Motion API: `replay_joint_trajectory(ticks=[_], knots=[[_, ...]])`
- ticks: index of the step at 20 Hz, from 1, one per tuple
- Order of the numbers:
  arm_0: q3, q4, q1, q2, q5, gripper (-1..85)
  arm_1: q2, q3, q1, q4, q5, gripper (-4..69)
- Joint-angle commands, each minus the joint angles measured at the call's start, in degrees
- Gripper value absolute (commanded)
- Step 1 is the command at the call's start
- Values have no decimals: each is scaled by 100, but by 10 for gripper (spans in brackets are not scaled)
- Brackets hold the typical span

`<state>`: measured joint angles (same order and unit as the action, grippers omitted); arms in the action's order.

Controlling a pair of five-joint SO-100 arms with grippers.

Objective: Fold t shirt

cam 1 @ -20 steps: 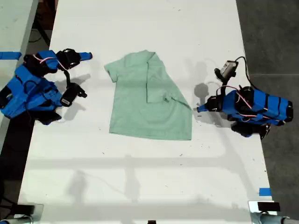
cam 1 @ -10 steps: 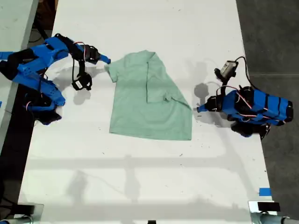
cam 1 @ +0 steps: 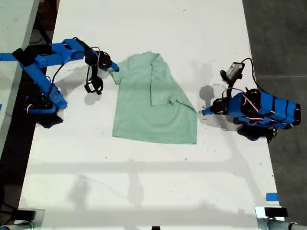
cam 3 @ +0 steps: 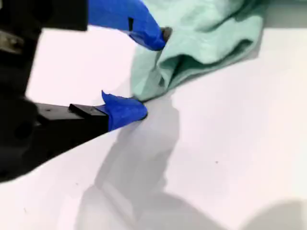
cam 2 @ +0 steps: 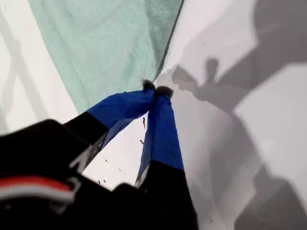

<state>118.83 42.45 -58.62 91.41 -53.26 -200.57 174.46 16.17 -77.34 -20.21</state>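
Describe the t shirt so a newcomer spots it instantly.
On the long white table, look midway between the two blue arms. The t shirt lies flat there, one side folded over. It is the only soft, pale mint-green thing; its neighbours are hard blue-and-black hardware.

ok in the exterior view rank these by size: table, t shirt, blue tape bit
Largest to smallest:
1. table
2. t shirt
3. blue tape bit, by far the smallest

All lie flat at table level, so nearness doesn't skew it.

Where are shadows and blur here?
Exterior view: sharp, faint shadows on the table. First wrist view: hard shadows beside the shirt, my first end effector blurred at its base. Second wrist view: soft focus, shadow under my second end effector.
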Motion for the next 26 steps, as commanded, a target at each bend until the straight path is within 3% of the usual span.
replay_joint_trajectory(ticks=[1, 4, 6, 10, 14, 19, 20, 21, 22, 24, 26], knots=[[-694, 272, 158, -826, 149, -2, -44, 299, 18, -26, 9, 5], [-993, 703, 316, -870, 554, -2, -44, 299, 18, -26, 9, 4], [-1468, 1459, 439, -624, 800, -2, -44, 299, 18, -26, 9, 4], [-2883, 2698, 527, -114, 668, -2, -44, 299, 9, -26, 9, 4], [-5027, 3683, 1547, -448, 844, -2, -44, 299, 9, -26, 9, 4], [-6319, 3551, 2936, -1397, 1257, -2, -44, 299, 9, -26, 9, 4], [-6319, 3437, 3103, -1564, 1327, 35, -44, 299, 9, -26, 9, 4], [-6328, 3357, 3182, -1731, 1327, 235, -44, 299, 9, -26, 9, 4], [-6319, 3375, 3155, -1793, 1371, 299, -44, 299, 9, -26, 9, 4], [-6258, 3612, 2874, -1459, 1591, 194, -44, 299, 9, -26, 9, 4], [-6188, 3656, 2637, -589, 1617, 156, -44, 299, 0, -26, 9, 4]])
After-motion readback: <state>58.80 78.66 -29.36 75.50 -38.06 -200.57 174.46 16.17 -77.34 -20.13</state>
